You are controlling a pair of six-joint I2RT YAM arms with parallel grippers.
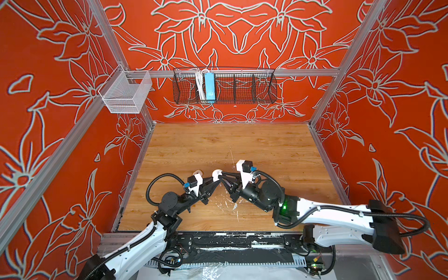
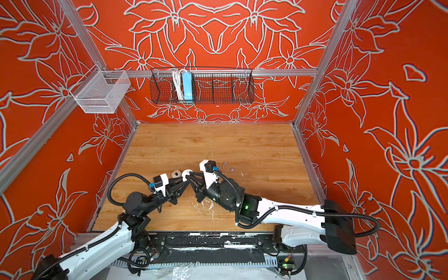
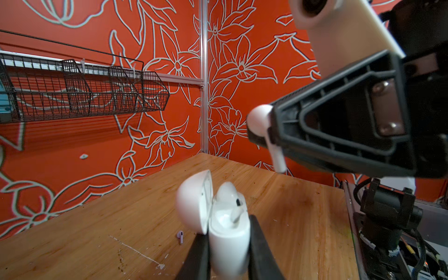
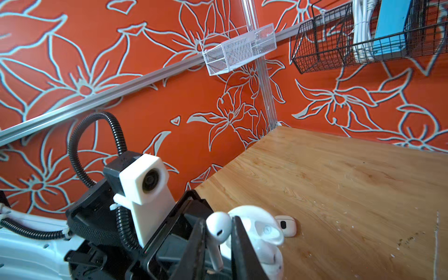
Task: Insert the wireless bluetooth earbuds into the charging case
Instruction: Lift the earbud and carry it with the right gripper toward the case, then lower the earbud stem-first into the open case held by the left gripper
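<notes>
table [image 1: 242,145]: wood-grain top, walled in by red flowered panels; both arms reaching in from the near edge, tips meeting near the middle.
black wire basket [image 1: 224,86]: hung on the back rail, holding a blue power strip [image 1: 210,87] and a bundled white cable.
white mesh basket [image 1: 126,93]: hung at the back left corner.
left gripper [image 3: 229,234]: clamped on the lower body of the charging case [image 3: 229,254], one black finger on each side, case upright.
right gripper [image 4: 218,232]: closed on a white earbud [image 4: 218,226], pinched just below the head.
charging case [image 1: 217,174]: white, lid [image 3: 194,201] swung open and standing beside the wells; between the two gripper tips in both top views.
second white case [image 4: 286,225]: lying flat on the table just beyond the held one, apart from both grippers.
white earbud [image 3: 258,120]: stem pointing down, above and to one side of the open case, clear of it in the left wrist view.
seated earbud [image 3: 228,191]: white, standing in one well of the case, head above the rim.
lavender earbuds [image 2: 225,164]: two close together on bare wood in a top view, just right of the right wrist camera; one also visible beyond the case in the left wrist view.
paint flecks [image 1: 232,206]: white, scattered on the wood under the right arm.
</notes>
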